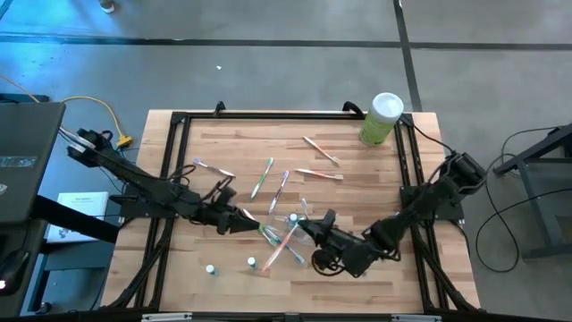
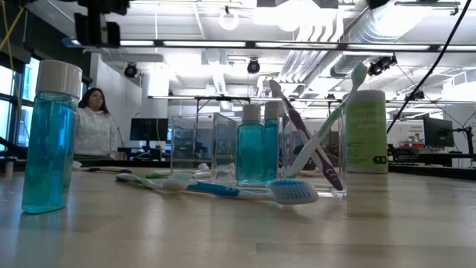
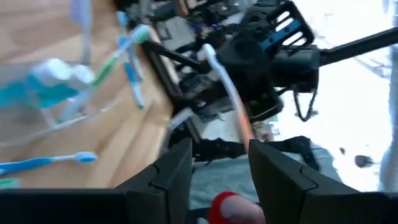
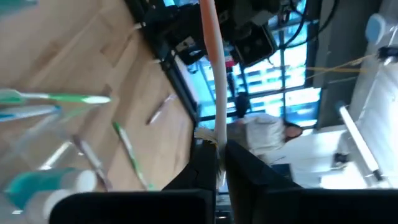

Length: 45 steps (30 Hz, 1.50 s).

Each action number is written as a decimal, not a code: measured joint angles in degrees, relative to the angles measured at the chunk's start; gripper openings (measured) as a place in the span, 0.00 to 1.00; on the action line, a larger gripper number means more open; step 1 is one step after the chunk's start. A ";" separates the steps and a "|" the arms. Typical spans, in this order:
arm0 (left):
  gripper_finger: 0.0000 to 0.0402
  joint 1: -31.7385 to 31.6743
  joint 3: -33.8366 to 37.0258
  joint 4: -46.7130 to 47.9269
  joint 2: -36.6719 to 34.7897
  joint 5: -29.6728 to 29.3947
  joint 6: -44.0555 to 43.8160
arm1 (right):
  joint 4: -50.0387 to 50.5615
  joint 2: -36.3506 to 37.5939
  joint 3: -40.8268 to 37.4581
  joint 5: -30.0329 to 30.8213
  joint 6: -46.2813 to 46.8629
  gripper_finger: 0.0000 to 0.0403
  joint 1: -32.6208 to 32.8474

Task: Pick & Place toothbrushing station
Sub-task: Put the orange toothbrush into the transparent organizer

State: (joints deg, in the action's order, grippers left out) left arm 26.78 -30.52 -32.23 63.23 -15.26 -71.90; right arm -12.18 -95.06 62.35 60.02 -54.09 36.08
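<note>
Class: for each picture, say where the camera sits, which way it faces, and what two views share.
High: overhead, looking down at the table; both arms show.
Low: tabletop height, looking across toothbrushes; robot hardly visible.
Left wrist: behind open left gripper, facing the right arm.
Right wrist: behind right gripper, shut on orange toothbrush, shared with left wrist view.

Clear cup [image 1: 288, 234]: outline barely discernible beside right gripper [image 1: 308, 225] from overhead. Teal bottle [image 3: 46, 84] near cup: blurred in left wrist view. Orange toothbrush [image 4: 213, 68]: handle end cut off by frame edge.
</note>
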 joint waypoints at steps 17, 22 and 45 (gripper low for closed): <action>0.38 -5.92 -0.11 -21.84 15.68 10.93 -5.33 | -11.72 -3.96 0.00 -0.42 -19.38 0.02 -2.42; 0.38 -6.75 -0.83 -22.46 16.97 12.43 -5.73 | -11.55 -3.96 0.00 -1.09 -19.69 0.02 -3.66; 0.26 -11.73 -3.60 -18.54 17.23 19.95 -2.03 | -9.05 -3.94 0.00 -2.36 -22.78 0.02 -7.90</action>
State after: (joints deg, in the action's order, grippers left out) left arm 15.06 -34.12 -50.78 80.47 4.69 -73.93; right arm -21.23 -99.00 62.35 57.66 -76.87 28.18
